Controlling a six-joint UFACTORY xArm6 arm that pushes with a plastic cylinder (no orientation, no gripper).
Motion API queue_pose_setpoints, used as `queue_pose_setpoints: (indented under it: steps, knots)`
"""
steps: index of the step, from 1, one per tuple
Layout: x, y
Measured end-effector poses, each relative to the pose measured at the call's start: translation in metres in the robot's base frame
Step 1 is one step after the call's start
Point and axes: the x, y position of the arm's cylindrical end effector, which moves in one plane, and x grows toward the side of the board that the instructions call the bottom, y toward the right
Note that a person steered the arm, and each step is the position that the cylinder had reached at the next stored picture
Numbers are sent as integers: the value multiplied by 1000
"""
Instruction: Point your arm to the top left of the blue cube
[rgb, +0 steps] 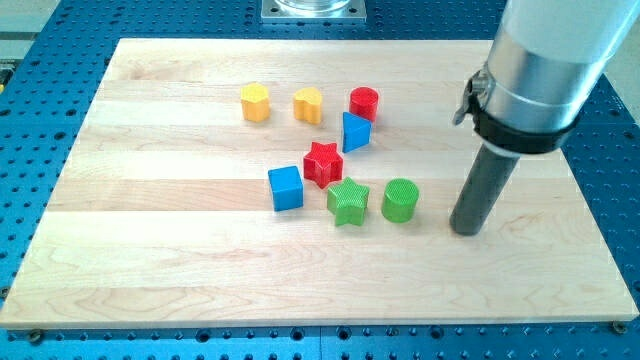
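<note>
While my tip (465, 229) rests near the desk's (150, 270) right edge, clawless, the blue cube's (285, 188) top-left spot remains unreached, most travel left.

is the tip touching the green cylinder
Apart. The camera view shows a plain strip of bare wood between my tip and the green cylinder, with the tip at the cylinder's right.

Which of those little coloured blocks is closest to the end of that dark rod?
The green cylinder. It sits just to the view's left of my tip, not touching it. The green star and every other block lie farther left.
</note>
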Motion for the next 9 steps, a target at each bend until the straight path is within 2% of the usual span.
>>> queue_pose_setpoints:
  steps: [1, 3, 4, 6, 7, 9]
  knots:
    - [-41, -13]
    - [-39, -27]
    - [-5, -8]
    - [95, -4]
    - [103, -50]
    - [97, -213]
